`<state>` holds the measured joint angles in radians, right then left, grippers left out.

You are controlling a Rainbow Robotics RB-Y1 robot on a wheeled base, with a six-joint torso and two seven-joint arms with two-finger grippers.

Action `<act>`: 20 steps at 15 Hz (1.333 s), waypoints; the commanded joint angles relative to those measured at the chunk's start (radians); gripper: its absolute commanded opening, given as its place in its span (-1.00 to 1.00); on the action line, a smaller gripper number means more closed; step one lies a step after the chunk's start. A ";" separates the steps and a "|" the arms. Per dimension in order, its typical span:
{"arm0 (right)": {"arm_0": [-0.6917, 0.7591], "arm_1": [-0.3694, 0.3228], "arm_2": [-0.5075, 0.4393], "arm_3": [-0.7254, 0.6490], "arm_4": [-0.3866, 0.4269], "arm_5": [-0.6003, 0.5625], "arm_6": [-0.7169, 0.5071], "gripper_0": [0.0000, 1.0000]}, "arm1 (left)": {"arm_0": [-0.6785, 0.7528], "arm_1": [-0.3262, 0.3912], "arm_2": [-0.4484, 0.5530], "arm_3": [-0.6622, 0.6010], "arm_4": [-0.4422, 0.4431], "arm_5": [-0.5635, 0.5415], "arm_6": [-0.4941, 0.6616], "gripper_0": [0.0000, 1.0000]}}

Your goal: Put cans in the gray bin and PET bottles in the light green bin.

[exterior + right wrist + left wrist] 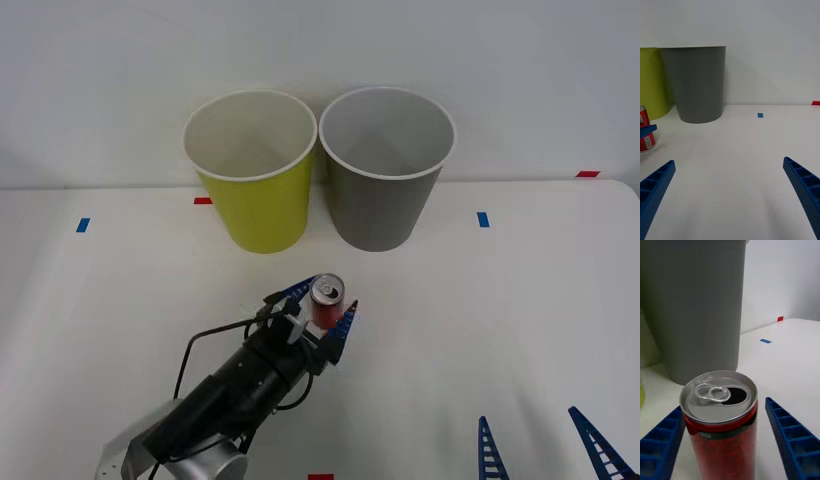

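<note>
Left tool (322, 306), fingers flanking red can (326, 301)

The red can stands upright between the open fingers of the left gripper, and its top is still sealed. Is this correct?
Not fully. The red can does stand upright between the open fingers of the left gripper, but its top is not sealed: the left wrist view shows a dark open hole beside the pull tab.
</note>
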<state>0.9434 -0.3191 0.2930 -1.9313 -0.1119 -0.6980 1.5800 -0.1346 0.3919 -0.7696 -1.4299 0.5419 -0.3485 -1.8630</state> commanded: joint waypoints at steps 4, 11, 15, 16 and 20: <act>0.000 0.000 0.000 0.000 0.000 0.000 0.000 1.00 | 0.000 0.007 0.009 -0.001 0.001 -0.001 -0.010 -1.00; 0.000 0.000 0.000 0.000 0.000 0.000 0.000 1.00 | 0.001 0.010 0.064 -0.132 0.033 0.230 0.005 -1.00; 0.000 0.000 0.000 0.000 0.000 0.000 0.000 1.00 | 0.003 0.038 0.161 -0.330 0.038 0.525 0.018 -1.00; 0.000 0.000 0.000 0.000 0.000 0.000 0.000 1.00 | 0.003 0.041 0.184 -0.373 0.035 0.594 0.022 -1.00; 0.000 0.000 0.000 0.000 0.000 0.000 0.000 1.00 | 0.001 0.042 0.332 -0.621 0.007 0.991 0.061 -1.00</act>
<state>0.9434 -0.3191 0.2930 -1.9313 -0.1120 -0.6980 1.5800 -0.1321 0.4342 -0.5262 -1.9246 0.5663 0.4738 -1.8270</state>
